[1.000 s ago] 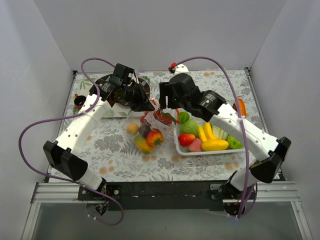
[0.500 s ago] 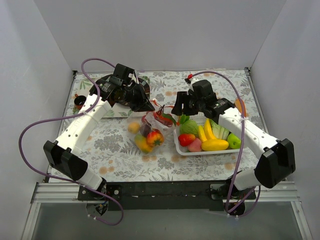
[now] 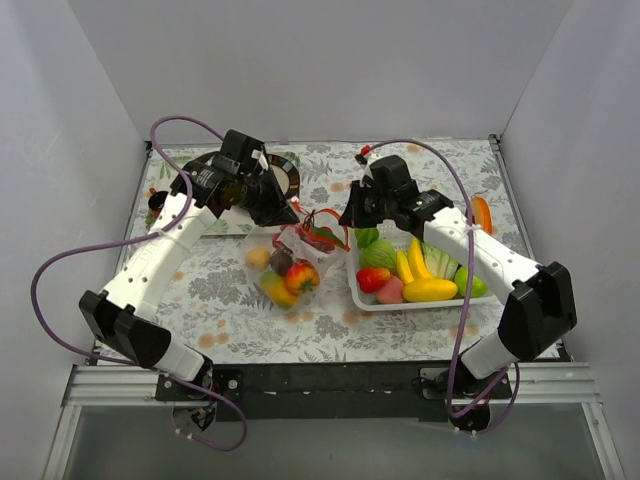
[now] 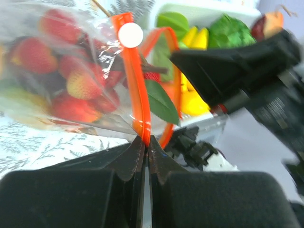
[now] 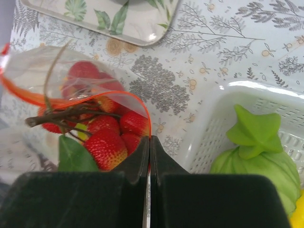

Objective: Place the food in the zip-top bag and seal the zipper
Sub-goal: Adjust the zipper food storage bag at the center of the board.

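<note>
The clear, crinkly zip-top bag, part-filled with glossy toy fruits, sits mid-table just left of the white plastic basket. The left gripper and right gripper each clench its orange-red zipper strip, likely to draw it taut for sealing. A floral tablecloth lies beneath, and plain white walls stand around.

plain grey walls; floral-print tabletop; black front rail

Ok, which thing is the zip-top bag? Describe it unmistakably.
Start at the white basket on the right; the zip-top bag sits just left of it. It alone is clear, fruit showing inside, its mouth edged by an orange-red zipper.
</note>
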